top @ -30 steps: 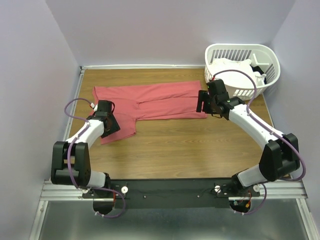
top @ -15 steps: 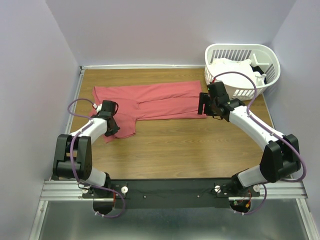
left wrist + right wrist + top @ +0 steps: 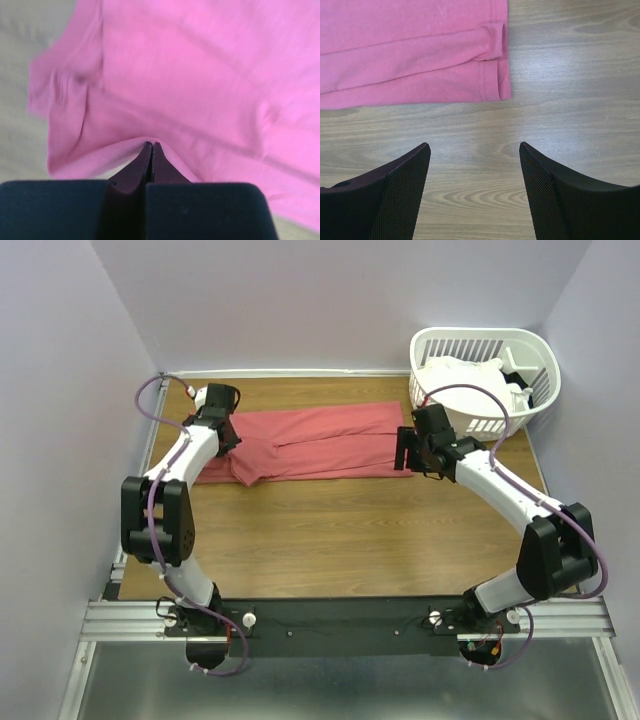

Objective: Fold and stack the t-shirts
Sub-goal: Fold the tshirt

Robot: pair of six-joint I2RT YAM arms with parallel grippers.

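Observation:
A coral-red t-shirt (image 3: 320,440) lies spread lengthwise across the far half of the wooden table (image 3: 340,530). My left gripper (image 3: 226,440) is at the shirt's left end. In the left wrist view its jaws (image 3: 151,145) are pressed together, pinching a raised fold of the pink cloth (image 3: 200,75). My right gripper (image 3: 401,452) hovers at the shirt's right end, open. In the right wrist view its fingertips (image 3: 425,150) frame bare wood just short of the hem corner (image 3: 495,75), touching nothing. White t-shirts (image 3: 465,375) lie bundled in the basket.
A white slatted laundry basket (image 3: 480,335) stands at the table's far right corner, close behind my right arm. Lilac walls close in the back and both sides. Bare wood runs between the shirt and the arm bases at the near rail (image 3: 340,615).
My left gripper shut on the shirt's near-left flap and carried it away from me, up over the shirt's left end. The flap no longer hangs toward the near edge. The right arm barely moved.

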